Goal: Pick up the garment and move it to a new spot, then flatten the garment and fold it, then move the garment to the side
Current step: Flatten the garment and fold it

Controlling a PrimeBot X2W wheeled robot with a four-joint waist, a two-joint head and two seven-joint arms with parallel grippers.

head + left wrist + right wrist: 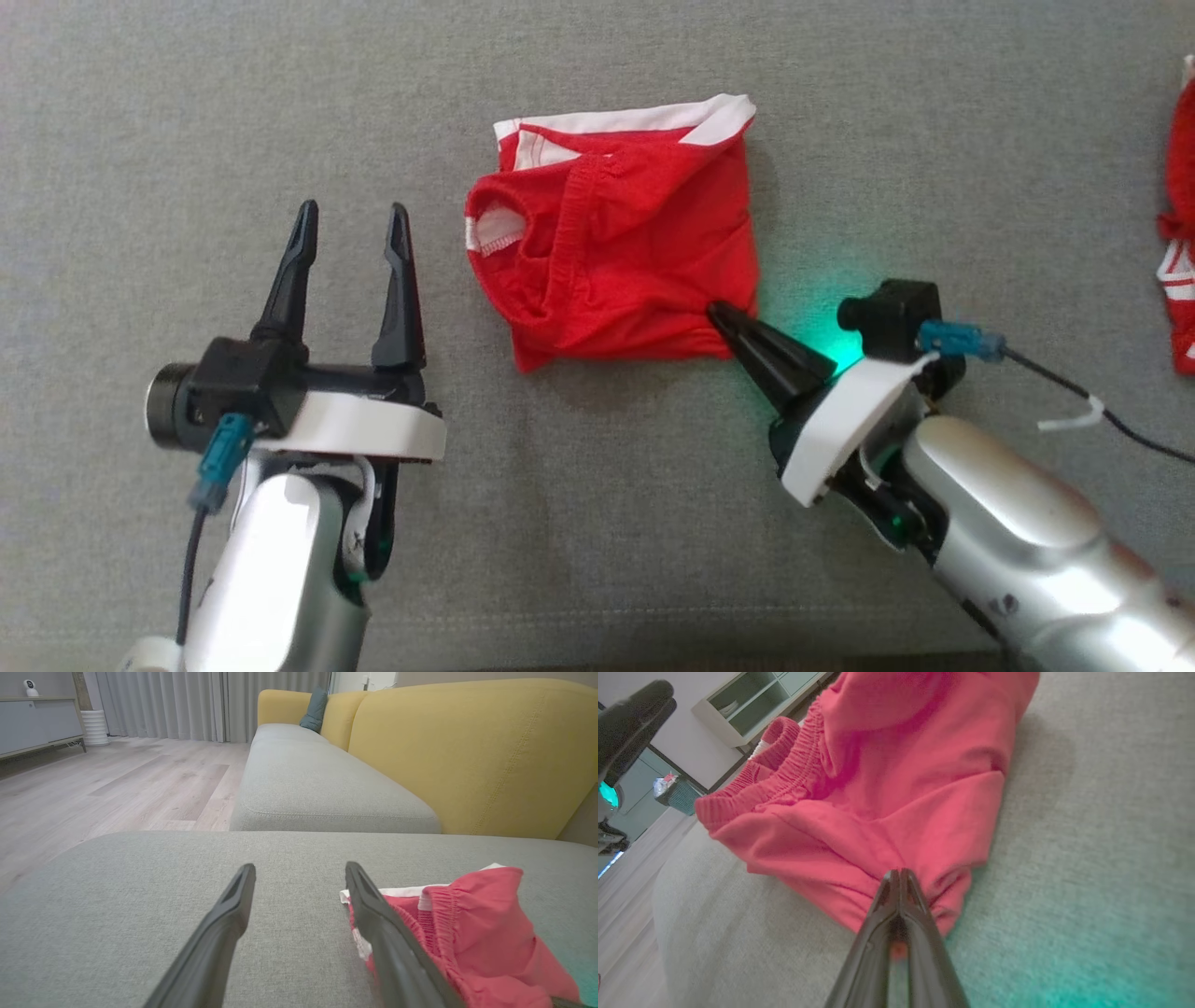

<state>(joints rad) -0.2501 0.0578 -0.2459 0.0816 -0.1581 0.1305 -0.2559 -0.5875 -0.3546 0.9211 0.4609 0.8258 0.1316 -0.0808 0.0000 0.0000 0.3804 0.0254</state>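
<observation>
A red garment [616, 252] with white trim lies folded into a rough square on the grey sofa cushion [597, 541]. My right gripper [717, 311] is shut on its near right corner, where the cloth puckers toward the fingertips. In the right wrist view the closed gripper [899, 873] meets the bunched garment [887, 788] edge. My left gripper [353, 213] stands open to the left of the garment with nothing between its fingers and not touching it. In the left wrist view, the left gripper [300, 868] hovers over bare cushion with the garment [481, 933] at lower right.
Another red-and-white cloth [1181, 233] lies at the far right edge. The yellow backrest [467, 751] rises behind the cushion, and a wooden floor [93, 784] lies beyond the cushion's left end. A dark cable [1074, 392] trails from the right wrist.
</observation>
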